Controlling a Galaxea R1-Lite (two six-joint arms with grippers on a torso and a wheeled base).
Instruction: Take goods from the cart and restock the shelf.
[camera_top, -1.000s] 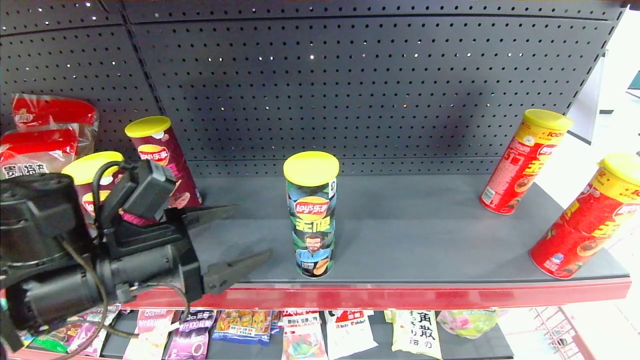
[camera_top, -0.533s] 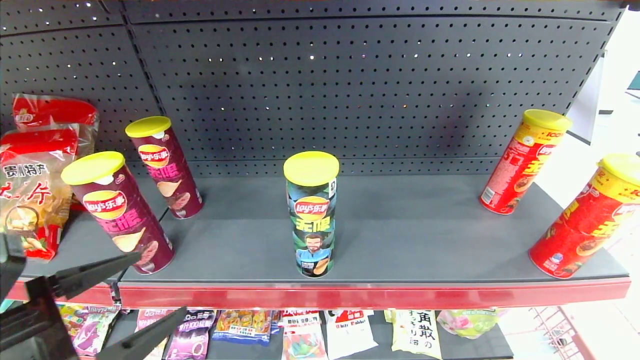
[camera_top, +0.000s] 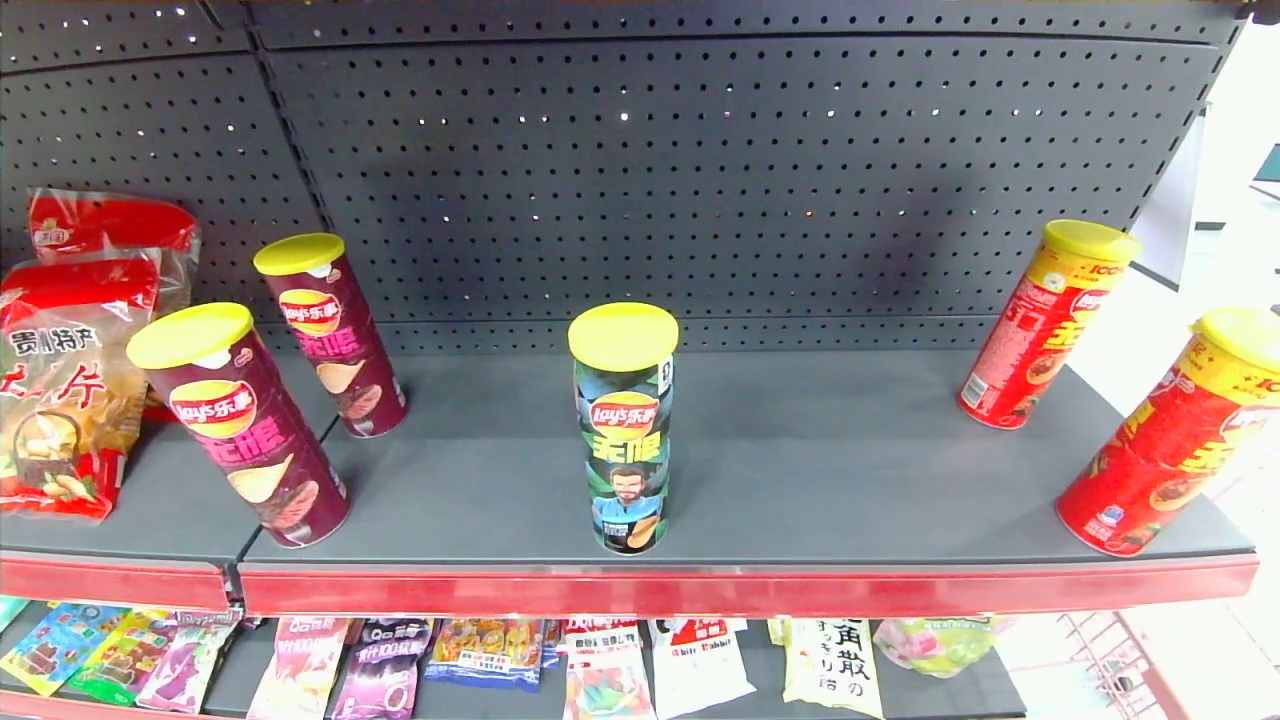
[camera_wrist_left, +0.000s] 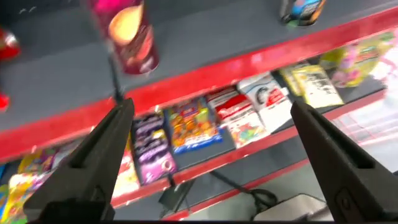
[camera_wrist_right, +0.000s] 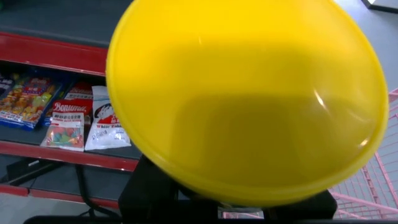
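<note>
The shelf (camera_top: 800, 470) is dark grey with a red front edge. A green can (camera_top: 622, 430) stands in the middle of it, close to that edge.

From the green can, the front purple can (camera_top: 240, 425) is at 9 o'clock. The back purple can (camera_top: 328, 335) is at 10 o'clock, near the back wall. The back red can (camera_top: 1045, 325) is at 2 o'clock. The front red can (camera_top: 1165, 440) is at 3 o'clock, by the end of the shelf. All five cans are yellow on top.

Big bags (camera_top: 60, 400) sit past the purple cans, far out at 9 o'clock. At 6 o'clock, on the lower shelf (camera_top: 950, 690), lie snack packs (camera_top: 610, 670) in a row.

The left gripper (camera_wrist_left: 211, 106) is open wide and holds nothing. It hangs out in front of the red edge. The snack packs show between its fingers (camera_wrist_left: 93, 162), and the front purple can stands on the shelf beyond them.

The right gripper (camera_wrist_right: 180, 193) holds the held can (camera_wrist_right: 249, 93) up in the air, off the shelf. Its yellow lid (camera_wrist_right: 261, 56) is very close to the camera and hides the fingers. Behind it are the red edge, the snack packs and some pink wire bars (camera_wrist_right: 373, 193)
</note>
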